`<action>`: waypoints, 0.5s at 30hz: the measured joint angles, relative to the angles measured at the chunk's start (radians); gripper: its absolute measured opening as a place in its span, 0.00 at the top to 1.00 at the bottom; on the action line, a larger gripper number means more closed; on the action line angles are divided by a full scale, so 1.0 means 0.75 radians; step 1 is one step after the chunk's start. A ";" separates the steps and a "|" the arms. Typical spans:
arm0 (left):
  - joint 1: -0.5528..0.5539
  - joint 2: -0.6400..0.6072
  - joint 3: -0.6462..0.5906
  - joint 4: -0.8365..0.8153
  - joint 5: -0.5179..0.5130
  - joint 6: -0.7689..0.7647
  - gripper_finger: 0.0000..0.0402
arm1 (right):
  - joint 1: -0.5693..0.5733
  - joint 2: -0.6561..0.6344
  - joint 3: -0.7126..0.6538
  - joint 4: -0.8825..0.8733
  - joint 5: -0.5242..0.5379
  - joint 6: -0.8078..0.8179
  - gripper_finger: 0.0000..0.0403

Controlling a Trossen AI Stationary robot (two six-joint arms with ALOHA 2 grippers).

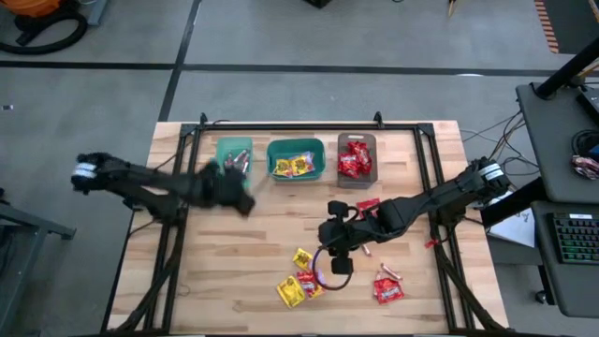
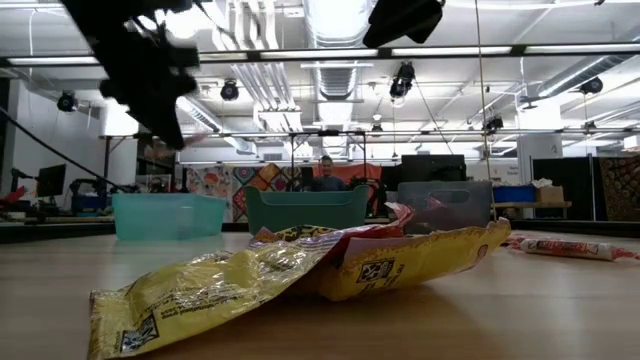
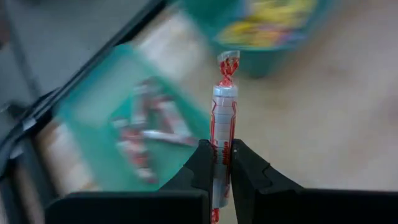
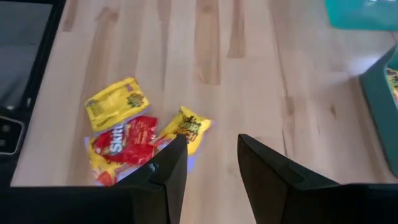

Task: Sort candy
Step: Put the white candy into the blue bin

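While left pincer [image 3: 222, 163] grips it, candy stick [image 3: 223, 118] extends lengthwise beyond fingertips

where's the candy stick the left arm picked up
The candy stick is clamped between the left gripper's fingers, above the table's left half, just in front of the leftmost teal bin that already holds similar sticks.

Table [image 1: 234, 271]: 3 bins [image 1: 296, 157], candy [image 1: 298, 285].
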 joint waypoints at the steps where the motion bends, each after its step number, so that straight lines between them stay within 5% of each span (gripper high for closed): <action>1: 0.133 -0.016 -0.017 0.025 0.045 0.085 0.99 | 0.000 0.000 0.000 0.000 0.010 0.000 0.67; 8: 0.878 -0.028 -0.176 0.296 0.529 0.485 0.87 | 0.001 0.000 0.000 -0.001 0.018 0.008 0.65; 15: 0.984 -0.058 -0.265 0.382 0.567 0.627 0.66 | 0.001 0.000 0.000 -0.120 0.017 0.081 0.66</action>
